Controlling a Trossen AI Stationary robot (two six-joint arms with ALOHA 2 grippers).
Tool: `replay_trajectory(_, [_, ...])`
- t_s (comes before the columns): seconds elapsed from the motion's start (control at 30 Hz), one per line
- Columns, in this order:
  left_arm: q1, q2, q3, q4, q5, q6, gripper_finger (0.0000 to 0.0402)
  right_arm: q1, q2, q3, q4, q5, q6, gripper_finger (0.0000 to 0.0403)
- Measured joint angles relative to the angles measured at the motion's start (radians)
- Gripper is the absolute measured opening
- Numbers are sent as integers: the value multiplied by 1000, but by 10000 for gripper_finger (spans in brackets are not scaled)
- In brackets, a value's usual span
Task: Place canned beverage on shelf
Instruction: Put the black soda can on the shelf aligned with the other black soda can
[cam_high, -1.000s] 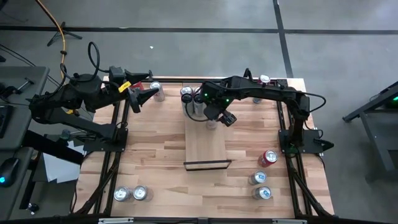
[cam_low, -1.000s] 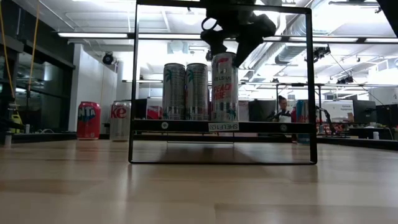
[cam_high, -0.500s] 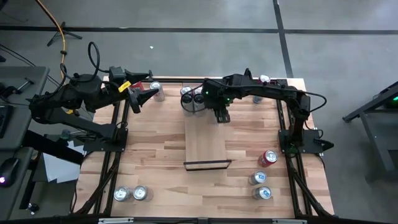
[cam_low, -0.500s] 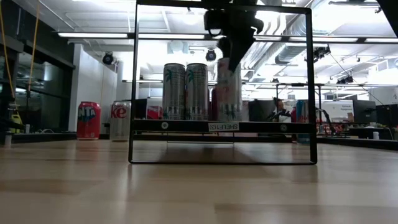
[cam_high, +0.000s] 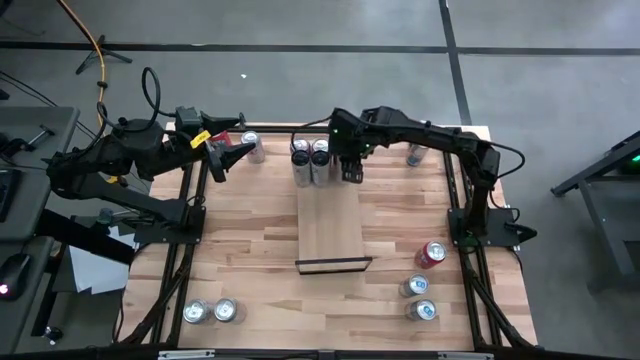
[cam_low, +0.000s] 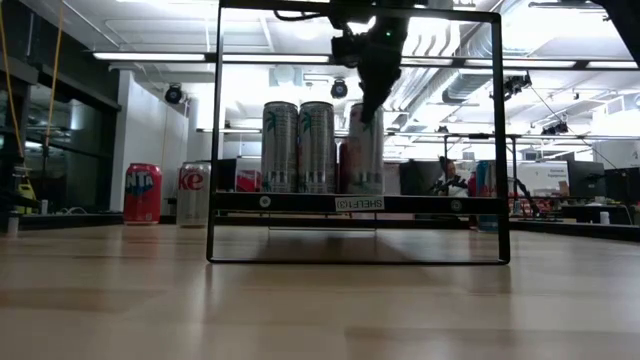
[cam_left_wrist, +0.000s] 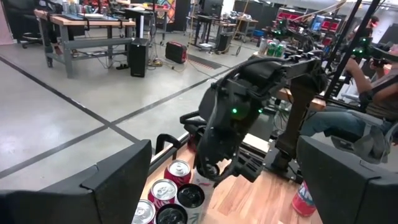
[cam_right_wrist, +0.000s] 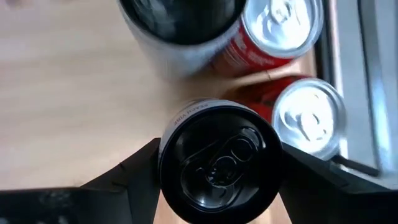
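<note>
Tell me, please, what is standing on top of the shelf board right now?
On the shelf, at its far end, stand two tall silver cans and a third tall can between the right gripper's fingers. The gripper hides that can from above.

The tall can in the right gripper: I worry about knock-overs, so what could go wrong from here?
1. The right gripper clamps the tall can close to two red cans; an opening finger may nudge one.
2. The can stands a small gap from the two tall cans on the shelf; a skewed lift-off could tip the row.

The left gripper waits, open, at the table's far left corner.
</note>
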Motion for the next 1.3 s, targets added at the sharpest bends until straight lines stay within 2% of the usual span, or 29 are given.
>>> replay_trajectory(0.07, [0, 0, 0, 0, 0, 0, 353, -4, 0, 0, 14, -29, 12, 250])
replay_trajectory(1.17, [0, 0, 0, 0, 0, 0, 353, 0, 0, 0, 22, -35, 1, 253])
replay_trajectory(1.3, [0, 0, 0, 0, 0, 0, 353, -1, 0, 0, 36, -35, 52, 253])
